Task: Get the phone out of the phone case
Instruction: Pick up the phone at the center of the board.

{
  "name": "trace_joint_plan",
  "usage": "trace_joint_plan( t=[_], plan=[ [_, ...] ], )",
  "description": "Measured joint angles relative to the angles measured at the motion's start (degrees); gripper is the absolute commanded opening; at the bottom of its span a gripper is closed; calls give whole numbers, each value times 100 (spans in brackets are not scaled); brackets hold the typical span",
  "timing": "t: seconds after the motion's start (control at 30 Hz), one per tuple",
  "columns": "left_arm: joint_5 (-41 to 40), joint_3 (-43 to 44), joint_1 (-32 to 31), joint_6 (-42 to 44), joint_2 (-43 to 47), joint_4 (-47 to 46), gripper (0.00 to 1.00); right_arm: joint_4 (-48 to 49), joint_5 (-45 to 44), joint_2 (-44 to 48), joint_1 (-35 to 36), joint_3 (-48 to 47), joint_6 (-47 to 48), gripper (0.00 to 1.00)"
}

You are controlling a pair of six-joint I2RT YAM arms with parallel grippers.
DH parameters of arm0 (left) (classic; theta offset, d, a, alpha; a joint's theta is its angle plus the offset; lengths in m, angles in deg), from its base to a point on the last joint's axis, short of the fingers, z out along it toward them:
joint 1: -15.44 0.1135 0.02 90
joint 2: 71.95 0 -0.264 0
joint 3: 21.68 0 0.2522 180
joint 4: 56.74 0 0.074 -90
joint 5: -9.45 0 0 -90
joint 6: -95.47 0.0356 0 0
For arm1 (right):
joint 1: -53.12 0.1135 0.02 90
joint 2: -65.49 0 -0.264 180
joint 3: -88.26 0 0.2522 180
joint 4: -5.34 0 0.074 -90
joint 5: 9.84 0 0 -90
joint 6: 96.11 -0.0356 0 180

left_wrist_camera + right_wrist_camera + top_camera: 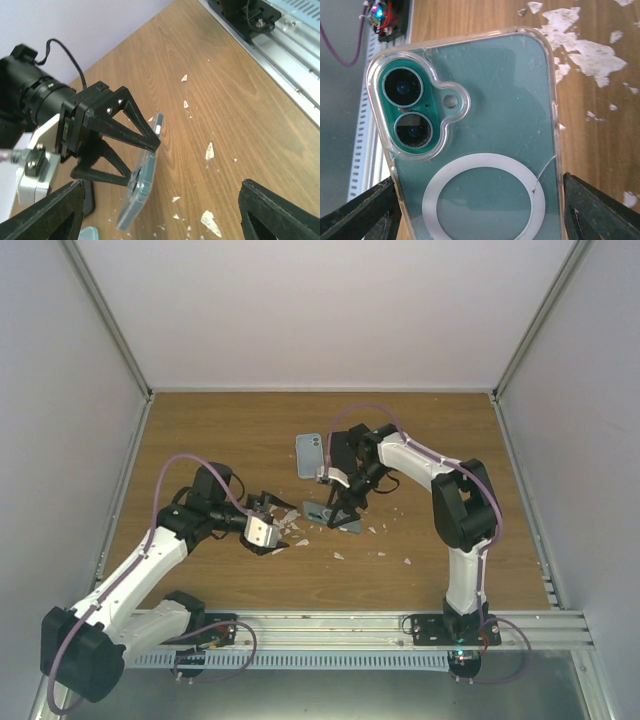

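A teal phone (485,100) sits inside a clear phone case (555,110) with a white ring on its back. My right gripper (480,215) is shut across the case's two long sides. In the left wrist view the cased phone (140,185) hangs tilted above the wooden table, between the right gripper's black fingers (135,130). In the top view it is held above mid-table (335,515) by the right gripper (345,502). My left gripper (262,532) hovers just left of it, open (162,210), with nothing between its fingers.
A light blue phone-shaped slab (310,455) lies flat behind the right gripper. White flakes (338,556) are scattered over the wood around the phone. A metal rail (330,625) runs along the near edge, and grey walls close in the table's sides.
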Motion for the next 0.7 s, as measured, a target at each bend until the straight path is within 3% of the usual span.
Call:
trace_joint_plan(
  t=[0.23,0.7],
  plan=[
    [-422,2,-466,629,-240,-269,74,-247,195,15,299,-90,2,55],
    [-844,4,-608,1121,-542,-284,49,-669,424,229,715,-219,125,55]
  ],
)
